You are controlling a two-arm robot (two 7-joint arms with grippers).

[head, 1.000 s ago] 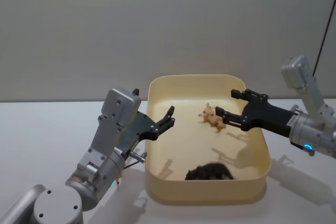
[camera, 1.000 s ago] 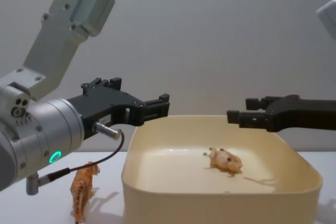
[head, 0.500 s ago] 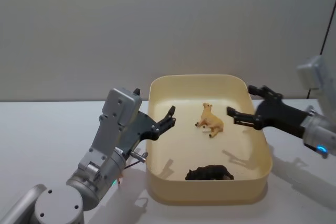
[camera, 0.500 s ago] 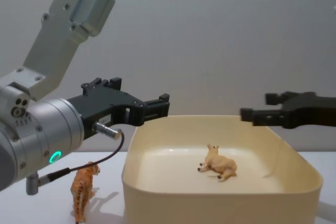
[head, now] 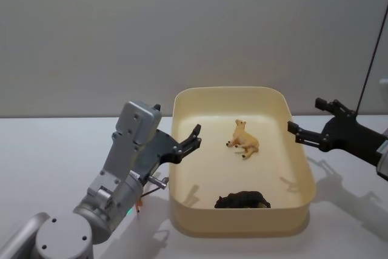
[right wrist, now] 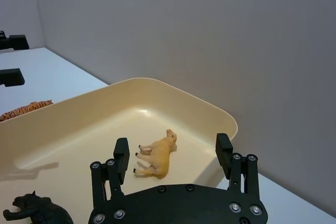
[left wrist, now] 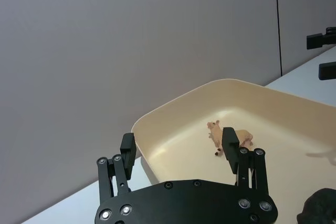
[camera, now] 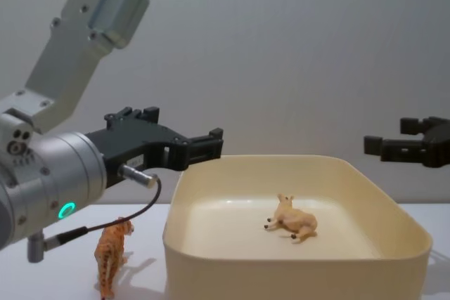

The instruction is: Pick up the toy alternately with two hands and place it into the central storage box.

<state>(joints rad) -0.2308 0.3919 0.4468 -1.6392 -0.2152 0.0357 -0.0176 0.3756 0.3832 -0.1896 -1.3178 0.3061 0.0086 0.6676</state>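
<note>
Though perhaps plastic, smooth round-cornered tub (head: 242,221)

The box (head: 242,221) is cream-yellow, the tiger (camera: 112,254) orange-striped.

We see a large cream-yellow plastic tub (head: 242,225), rectangular with rounded corners and sitting upright. Inside, a small tan toy animal (head: 245,140) lies on its side near the middle, and a black toy animal (head: 242,199) lies by the near wall. An orange striped toy tiger (camera: 112,247) stands outside, near the left wall. The black left gripper (head: 195,139) hovers at the left rim and the black right gripper (head: 306,117) just off the right rim, both with fingers spread and empty.
</note>
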